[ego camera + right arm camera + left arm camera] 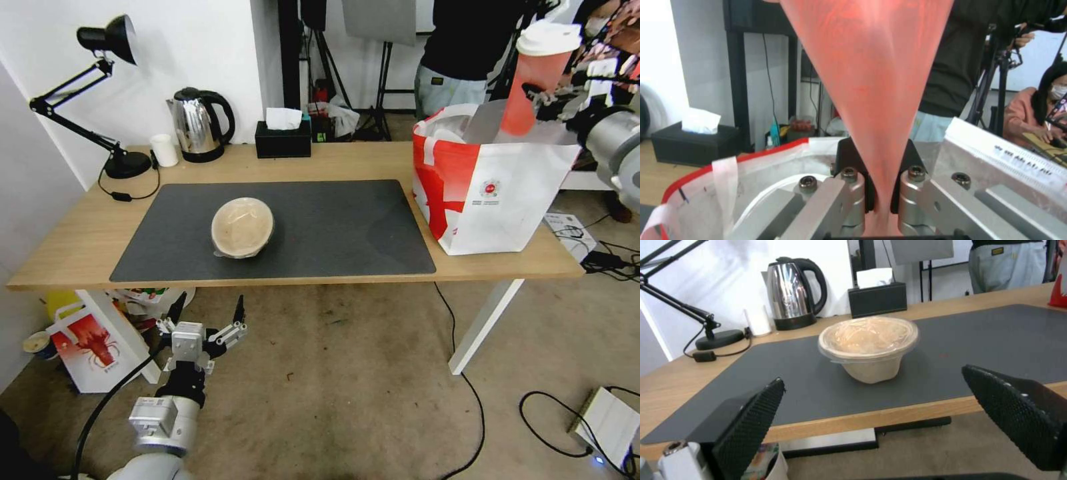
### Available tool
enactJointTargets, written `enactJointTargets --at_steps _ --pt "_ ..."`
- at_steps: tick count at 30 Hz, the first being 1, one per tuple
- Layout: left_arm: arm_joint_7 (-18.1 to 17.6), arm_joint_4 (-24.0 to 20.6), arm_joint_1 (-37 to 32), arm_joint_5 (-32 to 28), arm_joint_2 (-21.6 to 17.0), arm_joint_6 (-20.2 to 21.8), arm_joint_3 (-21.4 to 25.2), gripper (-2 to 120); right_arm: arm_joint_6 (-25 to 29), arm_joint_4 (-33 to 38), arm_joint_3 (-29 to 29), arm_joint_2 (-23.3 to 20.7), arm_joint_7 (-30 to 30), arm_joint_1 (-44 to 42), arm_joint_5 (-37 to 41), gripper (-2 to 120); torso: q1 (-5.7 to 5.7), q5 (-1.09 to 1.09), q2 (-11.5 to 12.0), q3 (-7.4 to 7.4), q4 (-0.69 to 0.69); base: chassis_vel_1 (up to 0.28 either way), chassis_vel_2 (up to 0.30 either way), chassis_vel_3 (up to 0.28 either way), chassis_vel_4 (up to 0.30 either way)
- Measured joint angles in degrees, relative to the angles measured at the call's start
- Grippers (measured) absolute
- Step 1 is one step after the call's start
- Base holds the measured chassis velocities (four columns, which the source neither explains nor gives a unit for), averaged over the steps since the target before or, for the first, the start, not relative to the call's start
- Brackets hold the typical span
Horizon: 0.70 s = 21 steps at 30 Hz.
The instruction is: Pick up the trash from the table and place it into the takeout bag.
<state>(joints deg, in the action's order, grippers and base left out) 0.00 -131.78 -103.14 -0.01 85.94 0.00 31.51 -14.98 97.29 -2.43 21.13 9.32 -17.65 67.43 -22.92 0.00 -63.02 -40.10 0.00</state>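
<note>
Now right gripper [882, 203] clamps cup [540, 77] upright, directly over bag [493, 193] mouth. Left gripper [208, 313] wide, in front of desk [73, 247] edge, bowl [243, 227] ahead.

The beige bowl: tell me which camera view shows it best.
The left wrist view shows the beige bowl best: close and side-on, upright on the dark mat, with its clear film cover and tapered wall plain. The head view shows it from above, smaller, mostly its covered top. The right wrist view looks at the red cup instead.
</note>
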Motion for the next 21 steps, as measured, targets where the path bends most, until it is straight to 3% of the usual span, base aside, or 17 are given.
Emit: enactJointTargets --at_steps 21 --pt "0.0 0.0 0.0 0.0 0.0 0.0 0.0 100 0.42 -4.96 -2.34 4.88 -0.06 -0.76 -3.87 3 0.0 0.0 0.0 0.0 0.01 0.0 0.0 0.0 0.0"
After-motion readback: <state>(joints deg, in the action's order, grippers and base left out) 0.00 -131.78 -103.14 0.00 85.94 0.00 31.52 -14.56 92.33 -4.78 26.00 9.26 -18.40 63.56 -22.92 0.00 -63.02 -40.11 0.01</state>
